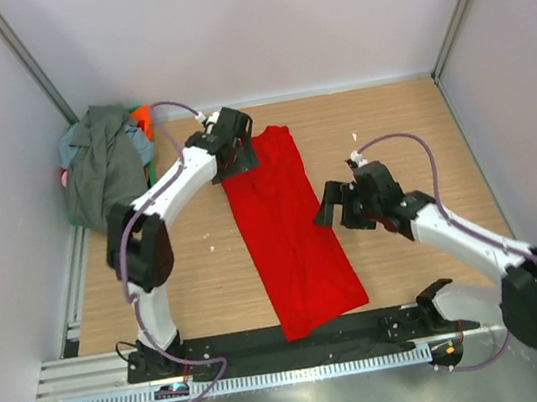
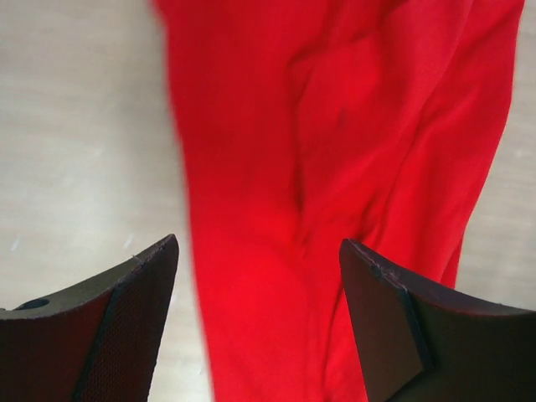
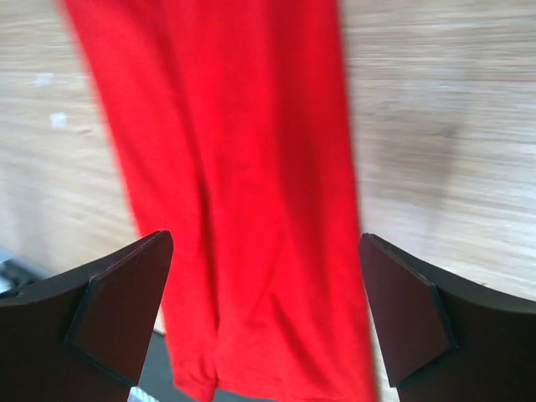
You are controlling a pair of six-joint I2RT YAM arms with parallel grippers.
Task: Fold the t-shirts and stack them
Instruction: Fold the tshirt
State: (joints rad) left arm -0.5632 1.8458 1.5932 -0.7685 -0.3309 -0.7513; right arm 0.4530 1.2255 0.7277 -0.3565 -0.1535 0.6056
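**Left gripper** (image 1: 240, 160): jaws open, nothing clamped. It stands at the far end of the red t-shirt (image 1: 288, 228), over that end's left corner. In the left wrist view the cloth fills the gap between the fingers and runs on toward 12 o'clock.

**Right gripper** (image 1: 335, 206): jaws fully open, empty. It sits just beside the shirt's right edge at about mid-length, so the cloth lies at 9 o'clock from it in the top view.

**Task item:** the red t-shirt lies on the tabletop (image 1: 390, 132) as a long narrow strip. Its long axis runs about 12 to 6 o'clock, with the near end swung slightly toward 5. For an end-to-end fold, the left arm is judged nearer the far end.

**Remaining shirts:** a heap (image 1: 103, 175) at 10 o'clock, dark grey on top.

**Not determinable:**
- Contact between either gripper and the cloth.
- The shirt corner beneath the left gripper.
- Collar and sleeves, not visible.
- The number of shirts in the heap.
- Both wrist views are blurred.
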